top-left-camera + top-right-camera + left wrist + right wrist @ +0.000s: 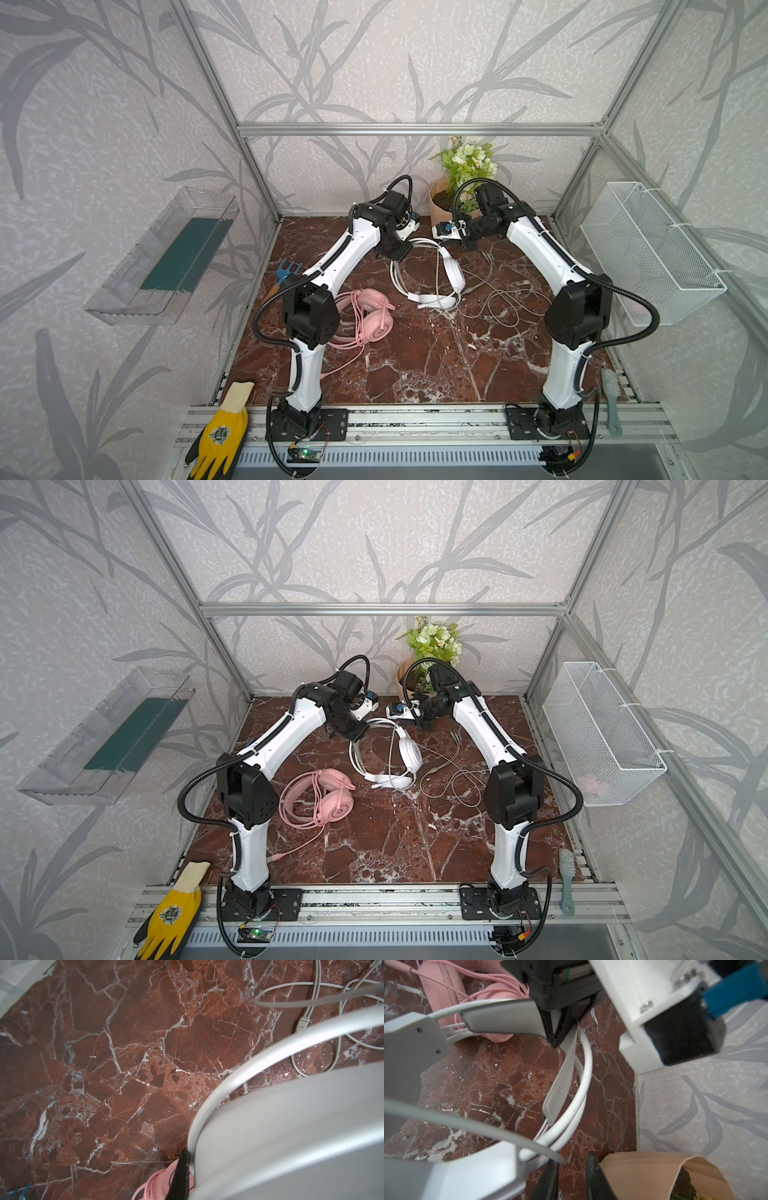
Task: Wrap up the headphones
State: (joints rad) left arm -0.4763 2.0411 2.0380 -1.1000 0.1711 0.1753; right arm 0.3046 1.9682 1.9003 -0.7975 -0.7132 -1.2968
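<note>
White set: the white over-ear wired headphones (454, 272) are held up over the far middle of the red-brown marble surface (415, 365), with the headband arching toward the back wall.
White lead: their long pale cable (500, 299) sprawls in loose loops just beside them on the right, not yet wound.
Pink set: the pink over-ear headphones (376, 322) lie near the left arm's elbow. Their pink cable is looped about them, with a tail trailing frontward.
Left tool (557, 1040): pressed together, pinching the white set's textured inner strap (500, 1016).
Right tool (571, 1160): spread, with nothing between its jaws. A pale strand ends just beside one jaw, and contact cannot be told.
Handling: probably light. The bands look springy, the strap soft, and the lead limp and smooth, so it is likely to slip and uncoil unless kept taut.
Hold: the strap serves as an anchor, and the lead is best taken near the earcup.
Writing: none can be read. The mark on the pink earcup and the emblem on the yellow glove (220, 432) are too small.
</note>
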